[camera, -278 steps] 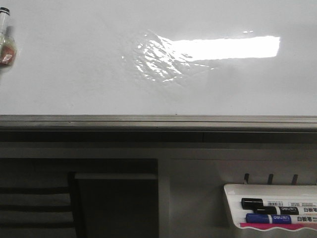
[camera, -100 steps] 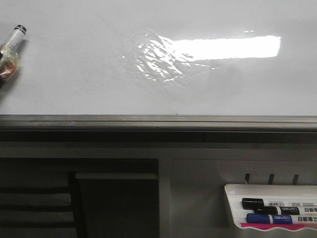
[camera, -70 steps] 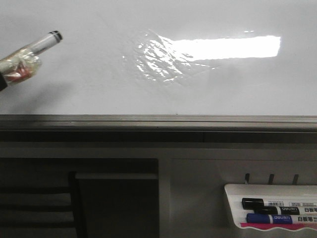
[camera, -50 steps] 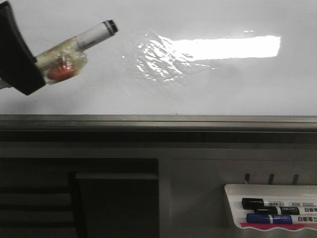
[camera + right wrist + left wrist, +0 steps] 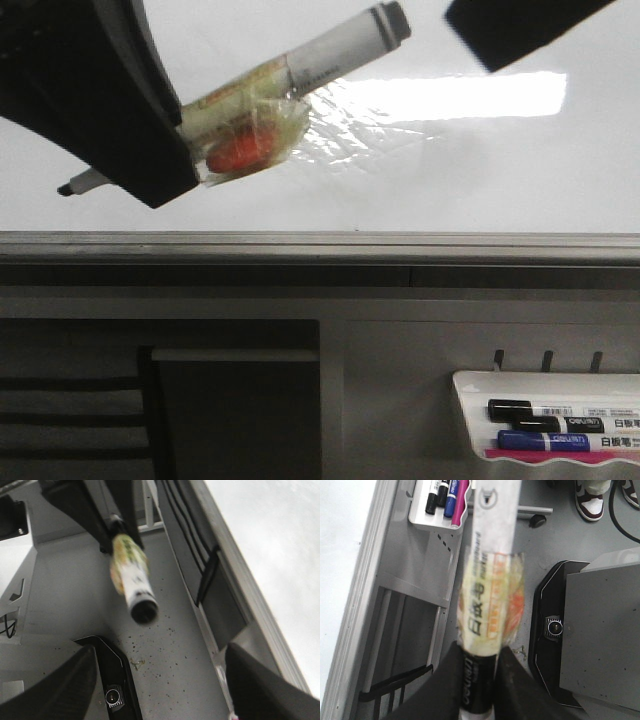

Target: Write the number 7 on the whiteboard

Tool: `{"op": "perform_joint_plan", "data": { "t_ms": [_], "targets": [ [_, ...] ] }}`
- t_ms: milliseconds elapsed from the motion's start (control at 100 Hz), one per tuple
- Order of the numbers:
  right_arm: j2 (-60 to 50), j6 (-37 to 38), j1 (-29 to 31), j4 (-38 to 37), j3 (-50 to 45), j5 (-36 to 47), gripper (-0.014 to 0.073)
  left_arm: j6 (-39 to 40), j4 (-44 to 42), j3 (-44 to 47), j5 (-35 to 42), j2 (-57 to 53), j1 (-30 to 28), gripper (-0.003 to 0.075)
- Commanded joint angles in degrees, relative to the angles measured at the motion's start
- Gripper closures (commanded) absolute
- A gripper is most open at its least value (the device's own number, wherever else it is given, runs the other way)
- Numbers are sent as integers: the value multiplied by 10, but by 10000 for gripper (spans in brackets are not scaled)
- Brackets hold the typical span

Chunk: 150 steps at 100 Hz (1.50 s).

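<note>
Presently left gripper (image 5: pixel 477 690) jaws clench a taped marker (image 5: pixel 300 75), long axis slanting up toward right gripper (image 5: pixel 160 680), whose jaws gape just beyond its blunt back end. Whiteboard (image 5: pixel 450 190) behind, bare; no 7 yet.

Down below sits a grey metal frame (image 5: pixel 400 300) with dark slatted openings (image 5: pixel 70 410) on the left, and a small white tray (image 5: pixel 470 420) hangs at the lower right, holding two black pens, a blue pen and a pink one side by side. The grey floor (image 5: pixel 170 645) is speckled with little dark bits (crumbs or dust, hard to tell), a black cable (image 5: pixel 625 520) trails across it, and a pair of dark red and white shoes (image 5: pixel 590 497) stands near the edge.
</note>
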<state>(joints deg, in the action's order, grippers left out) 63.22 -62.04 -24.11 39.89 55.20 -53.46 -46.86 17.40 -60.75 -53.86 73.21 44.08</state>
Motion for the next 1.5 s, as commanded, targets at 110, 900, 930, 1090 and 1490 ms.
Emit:
{"op": "perform_joint_plan", "data": {
  "t_ms": [110,900,930,1090,1490],
  "targets": [
    [44,-13,-77,14,46,68,125,1,14,-19,24,-16,5,741],
    [93,-21,-93,34,61,89,284,-9,14,-19,29,-16,5,741],
    [93,-21,-93,34,61,89,284,-16,14,-19,29,-16,5,741],
    [93,-21,-93,35,61,86,287,-26,14,-19,34,-16,5,741],
    [93,-21,-93,36,61,86,584,-25,14,-19,40,-16,5,740]
  ]
}}
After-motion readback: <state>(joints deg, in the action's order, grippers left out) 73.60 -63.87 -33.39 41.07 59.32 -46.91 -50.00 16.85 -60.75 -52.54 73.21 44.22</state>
